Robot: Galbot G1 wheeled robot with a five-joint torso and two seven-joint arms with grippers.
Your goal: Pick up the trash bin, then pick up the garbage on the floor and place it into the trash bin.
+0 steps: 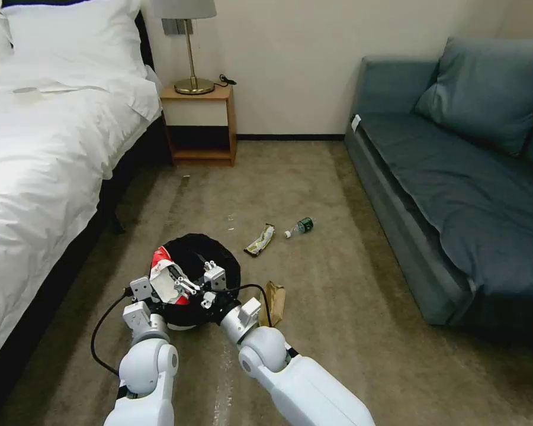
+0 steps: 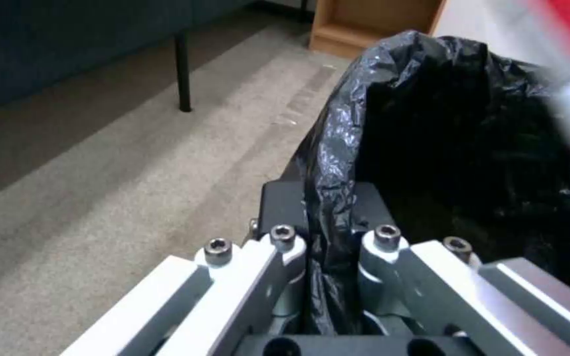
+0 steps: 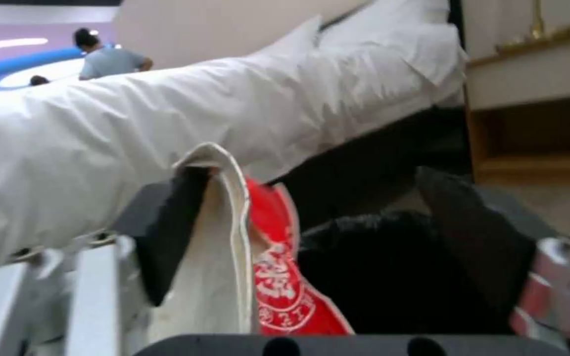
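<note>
A Galbot G1 works a hotel-room carpet, both arms low in the frame's bottom centre. Nearest the camera, the left gripper [image 1: 143, 294] is clamped on the liner-wrapped rim of the trash bin [image 1: 216, 260]; its wrist view shows the fingers pinched tight on a fold of the black liner bag [image 2: 338, 163]. Just beside it, over the middle of the bin, the right gripper [image 1: 190, 283] hangs with its jaws spread wide. The red snack packet [image 1: 163, 277] rests against 1 finger pad [image 3: 169, 232] only, and the other pad stands apart across a clear gap, so the packet appears released or nearly so, its long axis pointing down toward the dark bin mouth directly beneath.

To the right of the right forearm, the brown paper bag [image 1: 275, 302] lies on the carpet [image 1: 337, 278], touching or nearly touching the bin's right side, its length running away from the robot. It sits closer to the right arm than to the left. Farther out, to the right of the bin near the frame's centre, lies the yellow-black wrapper [image 1: 260, 240], angled up and to the right, and just right of it the small clear bottle [image 1: 300, 226], cap toward the wrapper. Judging by how things lie, 1 of 4 pieces is at the bin and 3 remain on the floor.
</note>
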